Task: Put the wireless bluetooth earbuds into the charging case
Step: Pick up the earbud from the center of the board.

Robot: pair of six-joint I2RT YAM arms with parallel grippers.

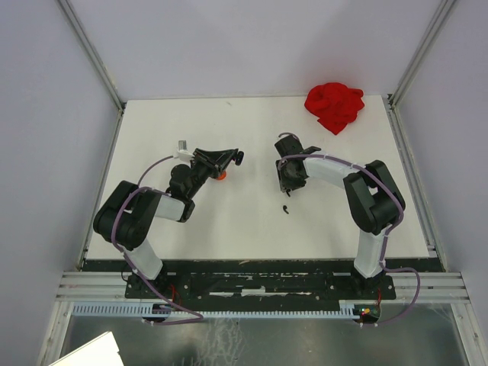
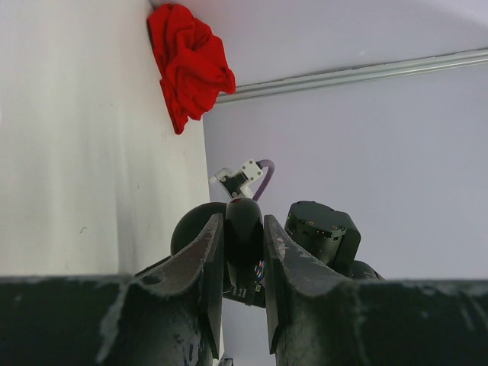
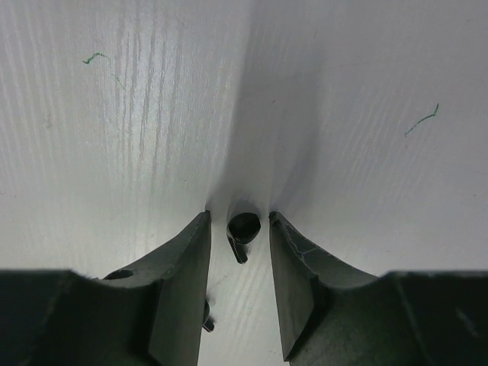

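Right wrist: right fingers [image 3: 187, 282] half-open astride black earbud [image 3: 244, 226]; left fingers [image 2: 202, 267] clamp black case [image 2: 244, 229].

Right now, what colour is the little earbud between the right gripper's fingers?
Black earbud; clearest in the right wrist view.

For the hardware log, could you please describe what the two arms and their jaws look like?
Both the left arm and right arm have black rounded joints joined by white links, with a purple cable looping along each. The jaws are dark, wedge-shaped and scuffed at the edges.
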